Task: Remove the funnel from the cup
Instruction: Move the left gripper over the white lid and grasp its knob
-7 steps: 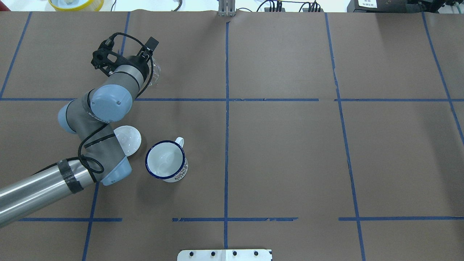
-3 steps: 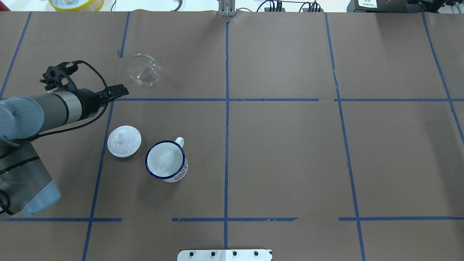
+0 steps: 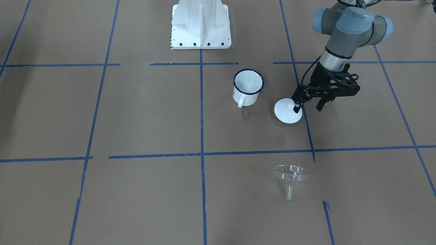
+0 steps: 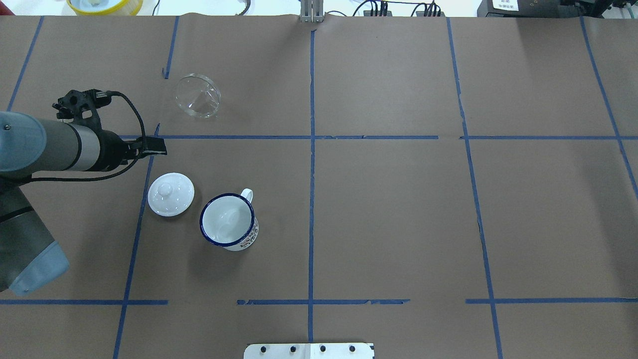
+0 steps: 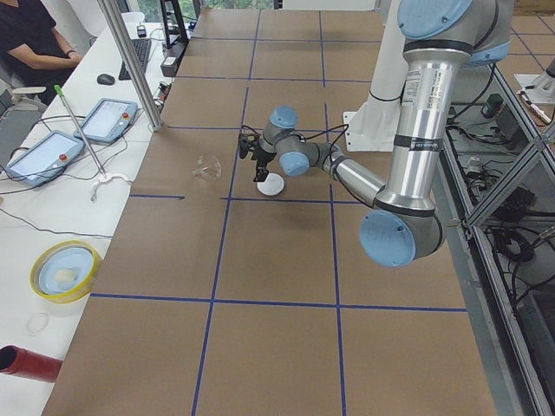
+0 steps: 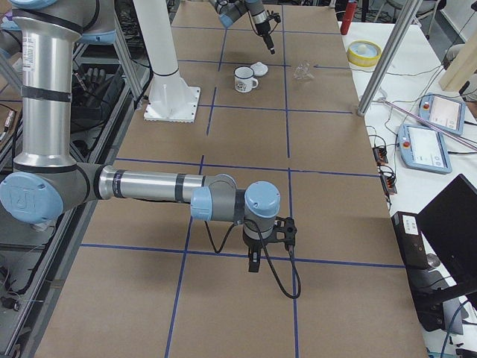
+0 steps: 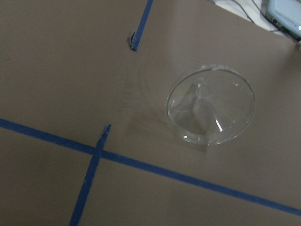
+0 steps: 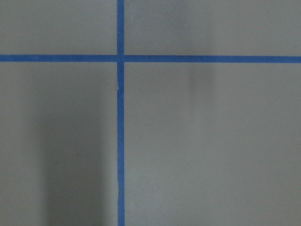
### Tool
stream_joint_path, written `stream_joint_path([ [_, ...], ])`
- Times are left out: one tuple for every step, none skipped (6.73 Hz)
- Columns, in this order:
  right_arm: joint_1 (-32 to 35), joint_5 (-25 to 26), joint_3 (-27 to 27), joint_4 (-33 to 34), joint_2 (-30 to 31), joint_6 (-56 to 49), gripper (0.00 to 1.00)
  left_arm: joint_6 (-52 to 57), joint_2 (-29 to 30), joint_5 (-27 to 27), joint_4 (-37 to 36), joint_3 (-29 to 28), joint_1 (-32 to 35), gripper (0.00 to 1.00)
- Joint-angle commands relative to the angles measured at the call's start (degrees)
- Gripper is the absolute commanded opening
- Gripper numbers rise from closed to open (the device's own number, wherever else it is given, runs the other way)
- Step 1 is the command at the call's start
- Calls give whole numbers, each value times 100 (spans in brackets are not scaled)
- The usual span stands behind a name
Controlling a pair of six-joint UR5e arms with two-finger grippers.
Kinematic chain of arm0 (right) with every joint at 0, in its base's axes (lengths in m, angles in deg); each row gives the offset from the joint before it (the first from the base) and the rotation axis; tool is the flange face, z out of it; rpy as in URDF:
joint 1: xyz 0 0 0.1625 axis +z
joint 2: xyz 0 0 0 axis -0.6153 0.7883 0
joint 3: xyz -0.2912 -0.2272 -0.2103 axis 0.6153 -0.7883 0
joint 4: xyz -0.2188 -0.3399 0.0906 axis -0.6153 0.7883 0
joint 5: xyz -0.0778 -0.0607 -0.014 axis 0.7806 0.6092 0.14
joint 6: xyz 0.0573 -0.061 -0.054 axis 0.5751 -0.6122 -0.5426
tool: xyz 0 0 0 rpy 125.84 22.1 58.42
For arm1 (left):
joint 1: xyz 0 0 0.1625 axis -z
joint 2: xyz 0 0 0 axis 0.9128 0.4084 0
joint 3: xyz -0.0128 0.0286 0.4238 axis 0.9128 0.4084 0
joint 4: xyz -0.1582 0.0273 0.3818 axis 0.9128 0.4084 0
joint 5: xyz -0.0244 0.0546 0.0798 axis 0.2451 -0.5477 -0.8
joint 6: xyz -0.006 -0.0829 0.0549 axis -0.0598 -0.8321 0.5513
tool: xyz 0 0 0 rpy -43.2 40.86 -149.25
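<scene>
The clear funnel (image 4: 198, 95) lies tilted on the brown table, apart from the cup; it also shows in the front view (image 3: 291, 174) and the left wrist view (image 7: 210, 110). The white cup (image 4: 228, 220) with a dark blue rim stands upright and empty (image 3: 248, 86). My left gripper (image 3: 308, 107) (image 4: 153, 145) is open and empty, hovering beside the white lid, between cup and funnel. My right gripper (image 6: 253, 262) hangs over bare table far from them; it is open.
A round white lid (image 4: 171, 194) with a knob lies left of the cup (image 3: 288, 110). The robot's white base (image 3: 201, 25) stands at the near table edge. A yellow bowl (image 4: 104, 5), tablets and a metal pole (image 5: 130, 61) are at the far edge.
The left gripper, over the funnel a second ago, has drawn back toward the robot and to the left. The funnel now lies free on the table. Cup and lid have not moved.
</scene>
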Motion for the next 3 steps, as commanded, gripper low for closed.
stream_joint_path([
  [0,0,3,0,0,0,100,485,249,33,-738,-26,-33,100],
  [0,0,3,0,0,0,100,487,329,33,-854,-70,-51,100],
  [0,0,3,0,0,0,100,495,495,51,-855,-262,-60,100],
])
